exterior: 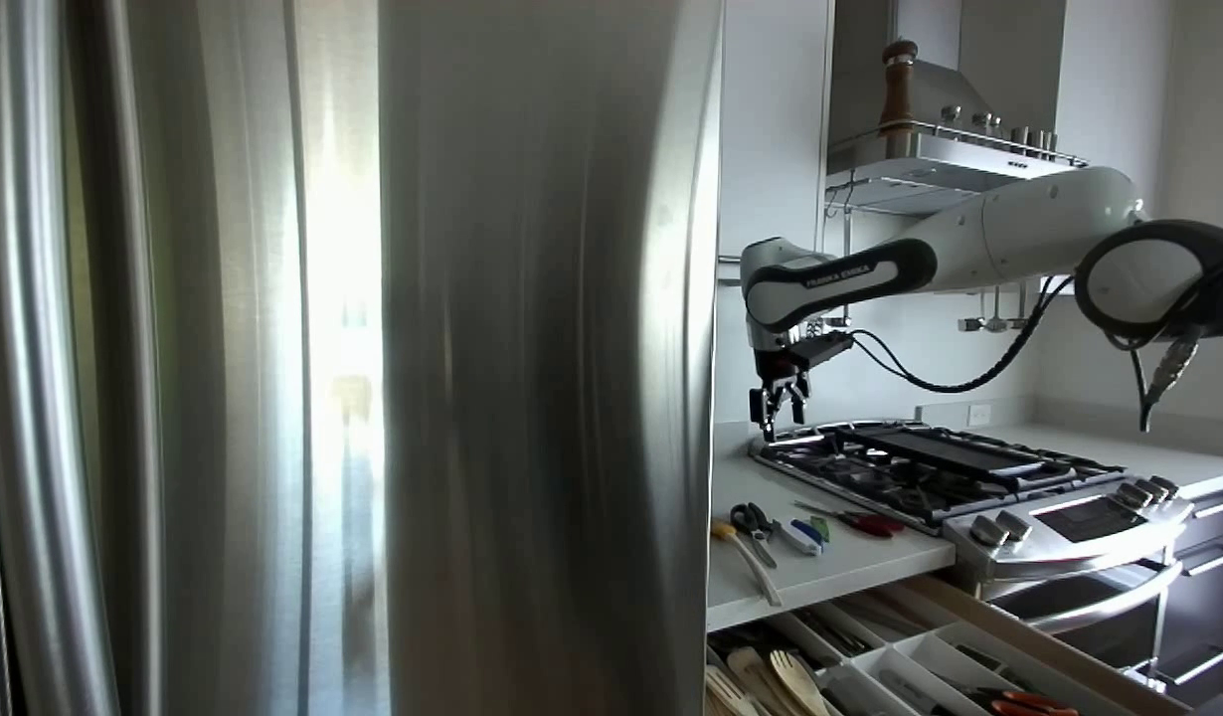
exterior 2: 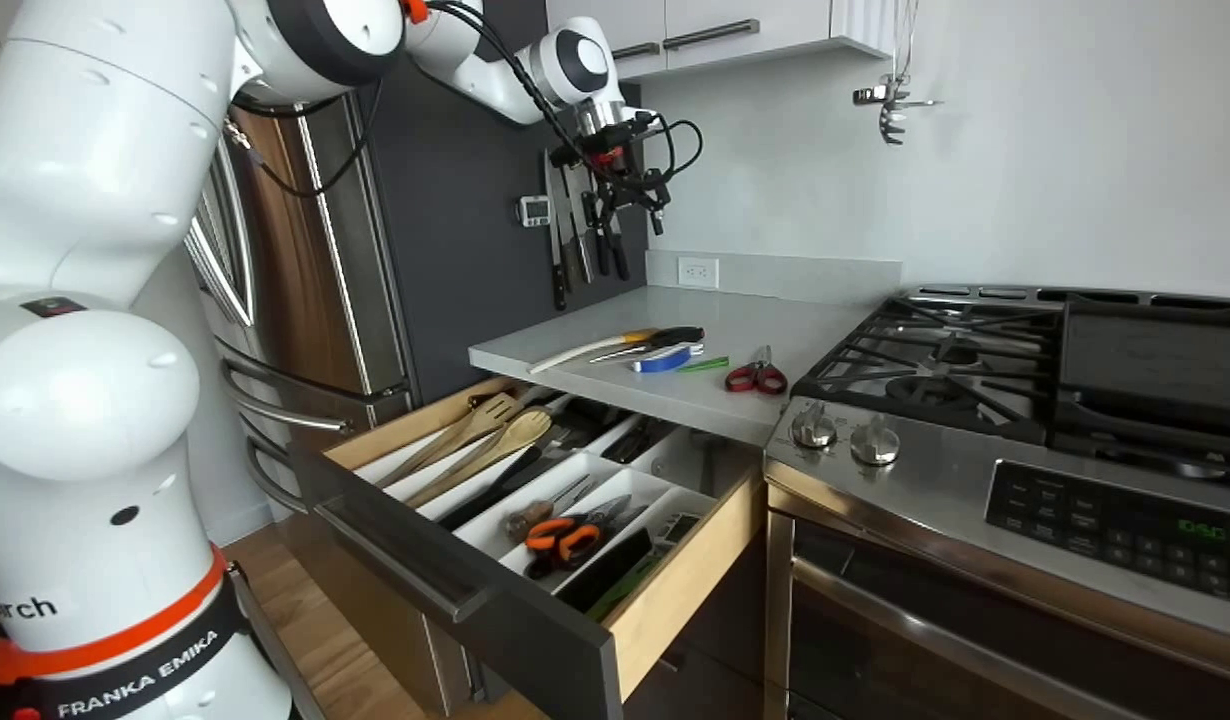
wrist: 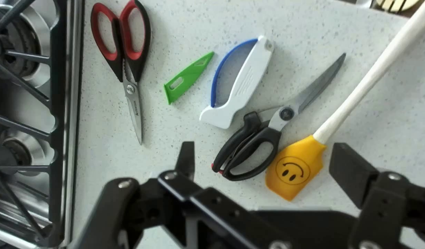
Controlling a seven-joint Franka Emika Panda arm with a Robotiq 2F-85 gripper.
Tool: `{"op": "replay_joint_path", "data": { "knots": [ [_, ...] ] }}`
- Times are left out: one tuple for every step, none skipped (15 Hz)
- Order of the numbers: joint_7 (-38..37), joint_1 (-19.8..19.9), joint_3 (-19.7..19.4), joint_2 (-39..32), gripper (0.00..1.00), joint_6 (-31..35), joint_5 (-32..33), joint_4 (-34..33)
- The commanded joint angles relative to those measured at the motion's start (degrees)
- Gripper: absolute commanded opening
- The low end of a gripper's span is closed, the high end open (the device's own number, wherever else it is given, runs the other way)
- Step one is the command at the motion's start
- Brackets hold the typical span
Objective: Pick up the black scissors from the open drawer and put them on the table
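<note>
The black scissors [wrist: 273,135] lie on the table [wrist: 109,173], the white worktop. They also show in both exterior views [exterior: 754,519] [exterior 2: 680,337]. Their handles point toward my gripper and their blades point away. My gripper [wrist: 265,159] is open and empty. It is raised above the worktop in both exterior views [exterior: 783,422] [exterior 2: 630,218]. In the wrist view the scissors' handles appear between its two fingers. The open drawer [exterior 2: 695,560] below the worktop holds wooden utensils, dark utensils and orange-handled scissors [exterior 2: 565,540] in its compartments. The drawer shows partly in an exterior view [exterior: 1049,648].
A yellow spatula [wrist: 304,155] lies against the black scissors' handles. A white and blue sharpener [wrist: 247,83], a green sheath [wrist: 190,76] and red-black scissors [wrist: 141,64] lie beyond. The hob [exterior 2: 935,350] adjoins the worktop. Knives [exterior 2: 575,245] hang on the dark side panel.
</note>
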State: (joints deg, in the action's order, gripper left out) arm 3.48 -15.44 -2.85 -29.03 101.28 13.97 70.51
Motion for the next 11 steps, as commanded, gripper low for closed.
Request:
{"op": "replay_joint_path", "data": {
  "knots": [
    [9.11, 0.46, 0.99, 9.18, 1.0, 0.83, 2.3, 13.84],
    [11.06, 2.52, 3.54, 10.8, 1.0, -0.5, 3.19, 16.05],
    [13.04, 3.27, 3.8, 12.21, 1.0, -1.8, 3.15, 18.74],
    [14.67, 4.14, 4.2, 13.6, 1.0, -3.09, 3.31, 21.51],
    [17.26, 5.63, 4.76, 14.75, 1.0, -3.85, 1.98, 24.28],
    [19.23, 6.74, 5.12, 15.94, 1.0, -4.78, 1.21, 27.13],
    [22.73, 8.29, 5.61, 17.04, 1.0, -3.62, -0.18, 30.12],
    [26.02, 9.96, 5.76, 17.75, 1.0, -1.93, -1.66, 33.2],
    [20.63, 8.13, 6.0, 13.55, 1.0, -5.01, 0.98, 24.87],
    [22.71, 9.21, 6.08, 14.38, 1.0, -4.52, 0.31, 27.45],
    [23.88, 9.96, 6.05, 14.93, 1.0, -4.05, -0.08, 29.14]
  ]
}}
